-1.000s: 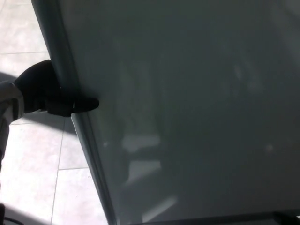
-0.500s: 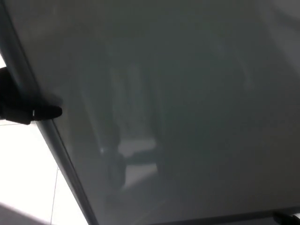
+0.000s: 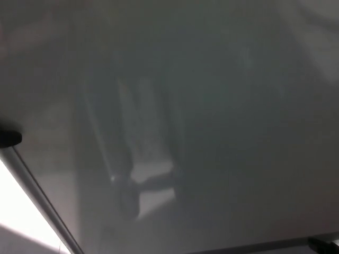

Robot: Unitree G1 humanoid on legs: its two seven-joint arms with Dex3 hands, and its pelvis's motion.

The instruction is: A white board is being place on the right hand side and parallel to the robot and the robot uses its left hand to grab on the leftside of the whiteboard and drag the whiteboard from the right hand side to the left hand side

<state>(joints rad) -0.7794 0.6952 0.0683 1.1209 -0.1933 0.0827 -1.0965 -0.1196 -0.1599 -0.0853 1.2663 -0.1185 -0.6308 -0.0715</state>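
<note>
I'm dragging the board (image 3: 212,106) leftward; it's now filling nearly the whole view, its left edge (image 3: 37,196) sliding further left than before. Left hand (image 3: 9,137) is barely showing, fingers clamped on that edge. Drag is progressing well.

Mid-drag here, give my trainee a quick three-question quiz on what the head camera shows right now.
1. True or false: the whiteboard fills most of the view.
2. At which picture edge does the left hand show? A) left B) top C) right
3. Fill in: the bright floor shows only at the lower ____ corner.

Key: 1 true; 2 A; 3 left. Only a dark tip of the hand shows at the board's edge.
</note>
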